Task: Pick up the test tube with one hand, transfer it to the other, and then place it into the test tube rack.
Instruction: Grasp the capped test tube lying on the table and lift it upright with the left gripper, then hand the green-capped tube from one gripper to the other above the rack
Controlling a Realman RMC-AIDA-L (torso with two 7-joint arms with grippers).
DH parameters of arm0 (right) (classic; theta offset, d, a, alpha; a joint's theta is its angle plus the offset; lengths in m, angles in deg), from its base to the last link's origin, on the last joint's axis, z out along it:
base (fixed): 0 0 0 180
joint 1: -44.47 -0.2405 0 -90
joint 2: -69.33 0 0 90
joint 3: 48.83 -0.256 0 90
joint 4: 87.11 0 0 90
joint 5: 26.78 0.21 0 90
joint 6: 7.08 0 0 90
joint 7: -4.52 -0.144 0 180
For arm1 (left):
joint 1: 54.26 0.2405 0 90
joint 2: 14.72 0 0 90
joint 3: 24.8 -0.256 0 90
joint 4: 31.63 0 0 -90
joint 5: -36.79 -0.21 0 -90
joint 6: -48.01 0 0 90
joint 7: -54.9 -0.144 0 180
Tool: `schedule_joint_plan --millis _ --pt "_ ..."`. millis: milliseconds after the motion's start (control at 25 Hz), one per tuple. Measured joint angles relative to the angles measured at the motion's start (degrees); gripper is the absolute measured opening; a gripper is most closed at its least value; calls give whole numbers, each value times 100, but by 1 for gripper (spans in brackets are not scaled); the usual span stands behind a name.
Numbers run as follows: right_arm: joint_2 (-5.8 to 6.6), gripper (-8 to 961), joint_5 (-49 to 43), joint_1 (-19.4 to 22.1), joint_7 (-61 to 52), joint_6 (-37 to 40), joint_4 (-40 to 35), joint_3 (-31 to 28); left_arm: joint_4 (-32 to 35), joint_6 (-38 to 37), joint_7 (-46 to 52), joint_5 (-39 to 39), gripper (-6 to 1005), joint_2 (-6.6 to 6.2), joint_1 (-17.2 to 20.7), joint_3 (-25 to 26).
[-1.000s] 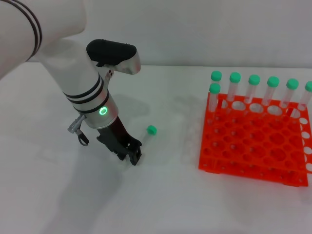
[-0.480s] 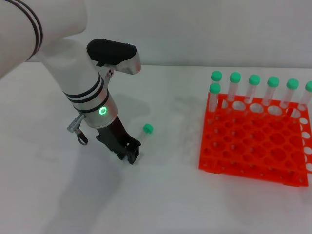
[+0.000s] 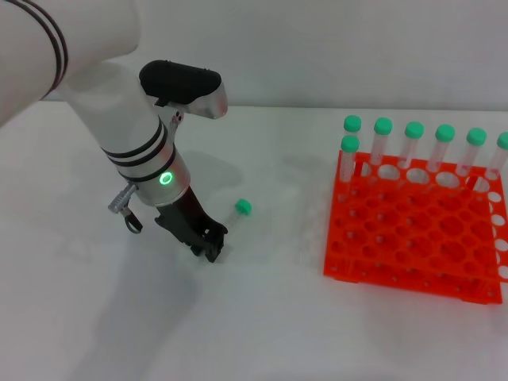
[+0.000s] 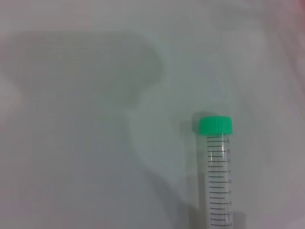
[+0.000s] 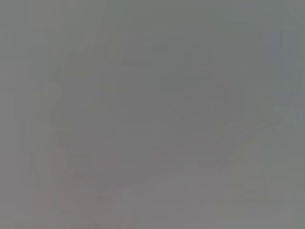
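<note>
The test tube (image 3: pixel 243 207), clear with a green cap, lies slanted low over the white table, its cap pointing toward the rack. My left gripper (image 3: pixel 211 248), black on the white and silver arm with the green light, is shut on the tube's lower end, close to the table. The left wrist view shows the tube (image 4: pixel 217 176) with its cap and graduation marks over the bare table. The orange-red test tube rack (image 3: pixel 397 238) stands at the right, well apart from the gripper. My right gripper is out of view; the right wrist view shows only plain grey.
Several green-capped tubes (image 3: pixel 413 143) stand in the rack's back row, and one (image 3: pixel 349 155) stands just in front of them at the left. The white table (image 3: pixel 270 317) lies open between gripper and rack. A pale wall runs along the back.
My left gripper has shifted slightly left, and the tube's cap has moved with it, a little left and up. The rack has not moved.
</note>
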Motion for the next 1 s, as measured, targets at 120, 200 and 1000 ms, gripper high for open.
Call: schedule_joint_plan --millis 120,200,1000 --pt "0 853 0 16 0 -1 0 0 0 105 -29 23 210 0 2 0" --pt "0 853 0 20 0 -1 1 0 0 199 -48 44 205 0 3 2" --pt "18 852 0 27 -19 -30 -38 0 -1032 790 -2160 3490 194 -74 598 8"
